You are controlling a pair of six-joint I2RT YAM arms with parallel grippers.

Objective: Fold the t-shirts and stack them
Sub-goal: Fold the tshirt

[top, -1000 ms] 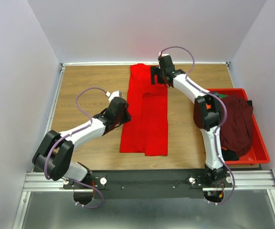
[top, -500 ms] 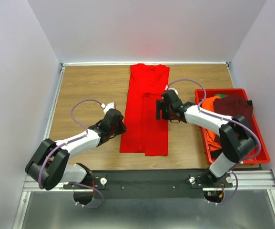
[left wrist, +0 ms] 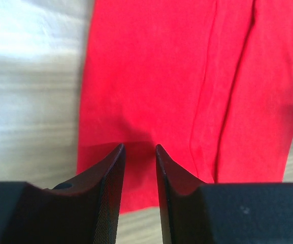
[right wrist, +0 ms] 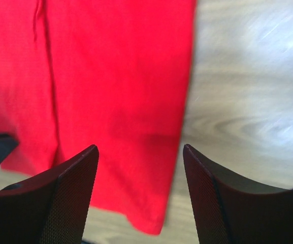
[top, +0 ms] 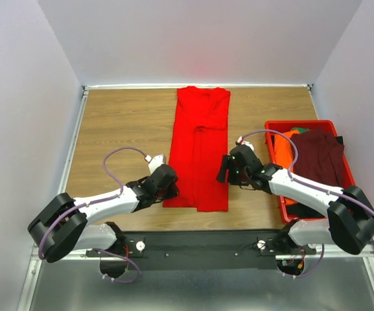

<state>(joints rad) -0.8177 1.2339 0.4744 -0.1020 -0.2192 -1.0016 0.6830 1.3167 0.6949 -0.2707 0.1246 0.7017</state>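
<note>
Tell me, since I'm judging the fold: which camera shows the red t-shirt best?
Top external: the red t-shirt lies whole, folded into a long strip. Left wrist shows only its near part; right wrist only its near part, blurred.

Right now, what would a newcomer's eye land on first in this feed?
The bright red t-shirt, folded into a long strip down the middle of the wooden table. Next, the left gripper and right gripper, both open and low at either side of its near end. Then the red bin at the right edge, holding a maroon shirt and an orange one.
</note>
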